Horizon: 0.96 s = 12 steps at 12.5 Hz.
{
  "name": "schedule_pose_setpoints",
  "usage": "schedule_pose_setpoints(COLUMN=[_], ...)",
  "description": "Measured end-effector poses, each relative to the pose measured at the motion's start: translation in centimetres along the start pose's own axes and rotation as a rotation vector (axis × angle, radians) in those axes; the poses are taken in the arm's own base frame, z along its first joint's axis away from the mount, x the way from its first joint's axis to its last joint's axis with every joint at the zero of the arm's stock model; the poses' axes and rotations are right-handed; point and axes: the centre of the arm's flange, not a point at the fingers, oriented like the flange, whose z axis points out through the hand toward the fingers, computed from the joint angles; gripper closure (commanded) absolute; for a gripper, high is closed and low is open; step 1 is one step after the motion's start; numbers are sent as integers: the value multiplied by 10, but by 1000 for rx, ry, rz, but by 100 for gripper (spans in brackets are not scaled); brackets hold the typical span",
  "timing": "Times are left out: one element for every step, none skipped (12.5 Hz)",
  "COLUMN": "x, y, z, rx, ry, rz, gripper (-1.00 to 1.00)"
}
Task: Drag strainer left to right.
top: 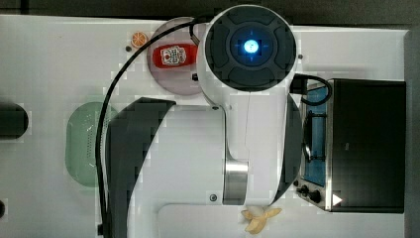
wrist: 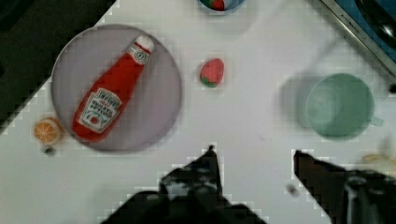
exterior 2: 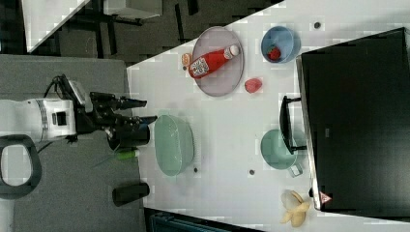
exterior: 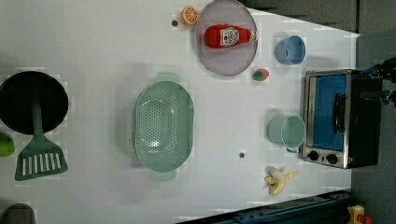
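The strainer (exterior: 163, 123) is a pale mint-green oblong colander with rows of small holes. It lies on the white table, left of the middle in the left view, with nothing in it. In the top view the arm covers part of the strainer (top: 84, 144). In the right view my gripper (exterior 2: 150, 110) is open and empty, its black fingers pointing toward the upper left end of the strainer (exterior 2: 174, 145), apart from it. The wrist view has only bare table between the spread fingers of the gripper (wrist: 254, 158).
A purple plate (exterior: 226, 63) holds a ketchup bottle (exterior: 226, 36). Near it are an orange slice (exterior: 189, 15), a blue cup (exterior: 290, 50) and a strawberry (exterior: 260, 74). The green mug (exterior: 287, 132) stands by the toaster oven (exterior: 334, 119). A banana (exterior: 279, 181), black pan (exterior: 18, 102) and spatula (exterior: 37, 156) also lie here.
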Motion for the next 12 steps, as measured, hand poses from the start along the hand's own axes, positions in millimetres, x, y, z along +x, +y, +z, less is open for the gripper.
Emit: schedule_pose_setpoints(x=[-21,-41,-54,-65,-77,-87,-97,-107,-119,-130,-142,-155], y=[31,67,95,114,127,134,134,127,109,81,44,6], z=[5,-2,-22,-53,-87,-118,-142,-155,-156,-146,-125,-94], rx=[-87,-128,-107,-50,34,124,185,208,199,188,159,105], ry=[-71,-111,-100,-65,-26,13,64,99,109,106,87,56], rz=[11,28,46,59,70,75,69,56,40,36,39,45], gripper=[-59,-82,-99,-100,-100,-100,-100,-100,-100,-100,-100,-100])
